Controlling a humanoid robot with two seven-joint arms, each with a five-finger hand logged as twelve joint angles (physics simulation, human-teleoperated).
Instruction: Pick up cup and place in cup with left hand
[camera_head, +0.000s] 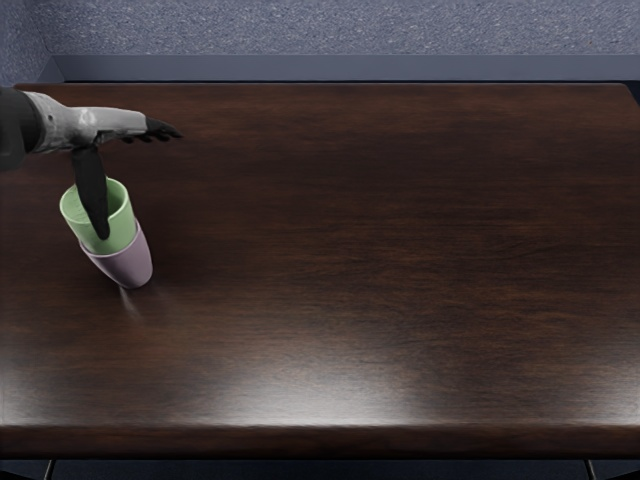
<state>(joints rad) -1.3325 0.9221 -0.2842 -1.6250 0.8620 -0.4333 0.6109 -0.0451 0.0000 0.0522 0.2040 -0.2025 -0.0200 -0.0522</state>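
Two cups, left of frame: pale-green cup (122, 234) nested in the mauve cup (130, 266), and upper left, the left hand (92, 126), fingers outstretched, thumb spread downward!

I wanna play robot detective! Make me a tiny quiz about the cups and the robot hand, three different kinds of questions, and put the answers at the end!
1. True or false: the green cup sits inside the purple cup.
2. Pick one. The thumb of the left hand crosses:
A) the purple cup's bottom
B) the green cup's rim
C) the table's near edge
3. Fill in the missing word: the other fingers are stretched ____, not curled.

Key: 1. True. 2. B. 3. Out.
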